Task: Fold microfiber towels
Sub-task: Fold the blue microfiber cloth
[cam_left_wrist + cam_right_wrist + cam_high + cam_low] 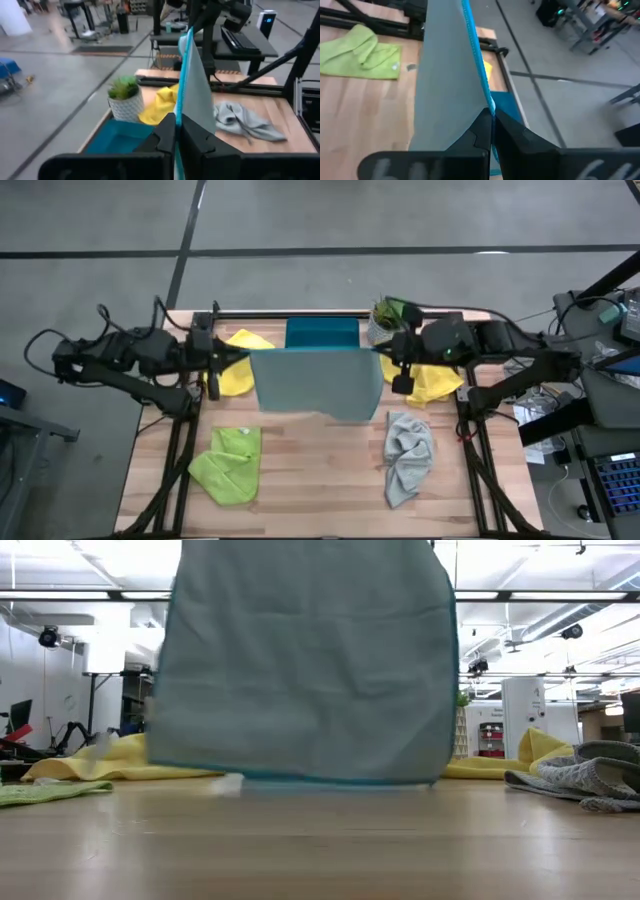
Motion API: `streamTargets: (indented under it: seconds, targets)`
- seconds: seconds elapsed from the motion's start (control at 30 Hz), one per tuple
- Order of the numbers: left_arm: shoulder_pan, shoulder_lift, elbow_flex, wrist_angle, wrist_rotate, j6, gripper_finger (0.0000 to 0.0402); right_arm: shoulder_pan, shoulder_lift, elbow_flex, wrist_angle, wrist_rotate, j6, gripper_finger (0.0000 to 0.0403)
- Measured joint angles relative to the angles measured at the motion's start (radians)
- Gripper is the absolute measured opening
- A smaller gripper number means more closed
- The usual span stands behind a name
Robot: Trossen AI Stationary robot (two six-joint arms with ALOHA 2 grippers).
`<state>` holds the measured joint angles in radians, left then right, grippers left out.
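A light blue towel [320, 382] hangs spread between my two grippers over the middle of the table. My left gripper [246, 357] is shut on its upper left corner and my right gripper [384, 362] on its upper right corner. In the low view the towel [305, 660] hangs as a flat sheet, its lower hem [300, 778] close over the tabletop. Lying on the table are a yellow towel [238, 370] at the left, another yellow towel [432, 383] at the right, a lime green towel [230, 465] near left, and a crumpled grey towel [408, 458] near right. My left gripper pinches the towel's upper corner [181, 107] between its two fingers, coming nearly level from the table's left. The top hem runs taut away from the fingers and the cloth hangs below. My right gripper pinches the opposite upper corner [488, 104] between its two fingers, slanting slightly down from the table's right. The blue hem stretches straight away from it and the sheet hangs below.
A teal tray [322, 333] sits at the far edge behind the hanging towel. A small potted plant [385, 320] stands next to it on the right. Bare wood [320, 480] lies between the green and grey towels.
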<state>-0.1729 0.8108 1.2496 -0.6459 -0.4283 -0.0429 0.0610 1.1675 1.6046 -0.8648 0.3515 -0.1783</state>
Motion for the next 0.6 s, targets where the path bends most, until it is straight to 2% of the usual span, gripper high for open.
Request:
streamTargets:
  seconds: [0.17,0.3,0.43,0.6]
  targets:
    - [0.009,0.008,0.032,0.003,0.005,0.011,0.0,-0.003,0.0,0.069,-0.055,-0.014,-0.019,0.0008]
    - [-0.011,0.017,-0.011,-0.015,0.062,-0.046,0.0,0.02,-0.002,0.087,-0.132,-0.118,0.082,0.0008]
    - [-0.048,0.049,-0.053,-0.101,0.079,-0.165,0.0,0.07,-0.001,0.027,-0.152,-0.222,0.171,0.0008]
    - [-0.128,0.107,-0.115,-0.136,0.093,-0.302,0.0,0.165,-0.001,-0.103,-0.143,-0.254,0.303,0.0008]
